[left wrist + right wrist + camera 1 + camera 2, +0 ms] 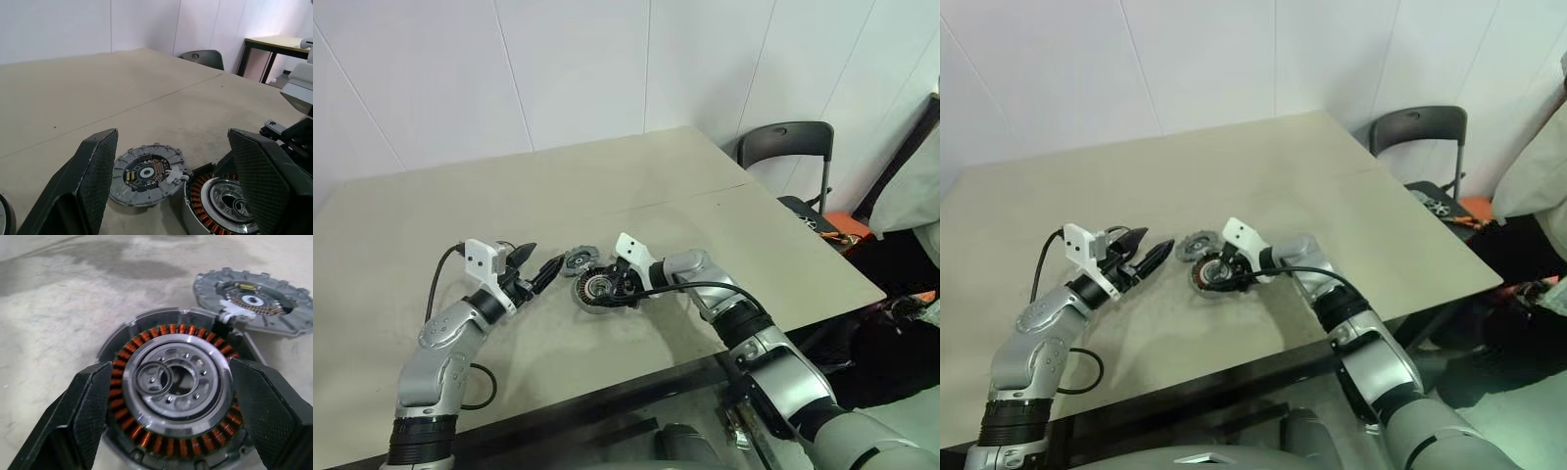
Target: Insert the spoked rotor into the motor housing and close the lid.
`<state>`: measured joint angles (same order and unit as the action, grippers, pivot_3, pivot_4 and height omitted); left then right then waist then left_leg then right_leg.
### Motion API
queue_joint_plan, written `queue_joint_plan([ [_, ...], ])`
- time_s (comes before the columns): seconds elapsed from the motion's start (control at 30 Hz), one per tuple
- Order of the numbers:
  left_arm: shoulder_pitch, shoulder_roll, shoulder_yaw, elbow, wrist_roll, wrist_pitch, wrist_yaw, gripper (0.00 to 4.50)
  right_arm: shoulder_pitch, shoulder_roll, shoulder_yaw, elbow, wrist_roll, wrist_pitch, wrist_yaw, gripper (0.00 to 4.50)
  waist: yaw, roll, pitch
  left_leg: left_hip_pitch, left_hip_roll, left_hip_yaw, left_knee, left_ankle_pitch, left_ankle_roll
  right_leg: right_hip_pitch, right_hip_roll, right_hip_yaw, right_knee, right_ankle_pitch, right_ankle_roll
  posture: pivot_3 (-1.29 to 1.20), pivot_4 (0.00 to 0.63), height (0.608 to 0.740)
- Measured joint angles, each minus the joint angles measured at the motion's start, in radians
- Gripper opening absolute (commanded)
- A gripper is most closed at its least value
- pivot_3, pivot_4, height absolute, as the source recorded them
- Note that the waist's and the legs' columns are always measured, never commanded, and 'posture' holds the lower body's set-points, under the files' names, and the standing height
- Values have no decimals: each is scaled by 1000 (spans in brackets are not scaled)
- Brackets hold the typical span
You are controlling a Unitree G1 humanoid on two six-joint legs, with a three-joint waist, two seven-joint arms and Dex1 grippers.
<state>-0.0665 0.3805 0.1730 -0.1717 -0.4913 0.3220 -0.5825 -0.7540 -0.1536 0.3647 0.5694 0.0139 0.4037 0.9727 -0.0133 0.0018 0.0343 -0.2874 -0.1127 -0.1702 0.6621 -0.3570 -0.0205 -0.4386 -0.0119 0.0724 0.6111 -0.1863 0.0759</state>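
Here, in the head views, a beige table (607, 186) carries the motor housing (595, 290), a round metal cup with copper windings, near the front edge between the two arms. Just beyond it and touching its far rim lies a flat grey notched disc, the lid (579, 258). The right tool (619, 287) reaches in from the right and sits at the housing, its black fingers spread on either side of it. The left tool (536, 266) hangs just left of the lid, fingers spread and holding nothing. A dark chair (791, 149) stands past the table's far right corner. In the left wrist view, the left tool (171, 161) is released, its two black fingers (95, 171) wide apart, with the lid (146, 174) lying flat on the table between them and the housing (220, 200) beside it, joined to the lid by a small white connector. In the right wrist view, the right tool (168, 396) is released too: its fingers (85, 406) stand to either side of the housing (171, 387), not pressing on it. Inside the ring of copper windings sits the spoked rotor (173, 377), a silver wheel with round holes, seated level in the cup. The lid (254, 301) lies open behind.
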Motion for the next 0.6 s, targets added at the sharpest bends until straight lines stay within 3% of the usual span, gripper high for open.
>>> queue_joint_plan([
  [0.6, 3, -10, -3, -21, 0, 3, 16, 3819, 2, -13, -16, -16, -7, -62, -43, 3987, 0, 0, 0, -1, 0, 0, 0, 0, 0, -1, 0, 0, -1, 0, 0, 0, 0, 740],
])
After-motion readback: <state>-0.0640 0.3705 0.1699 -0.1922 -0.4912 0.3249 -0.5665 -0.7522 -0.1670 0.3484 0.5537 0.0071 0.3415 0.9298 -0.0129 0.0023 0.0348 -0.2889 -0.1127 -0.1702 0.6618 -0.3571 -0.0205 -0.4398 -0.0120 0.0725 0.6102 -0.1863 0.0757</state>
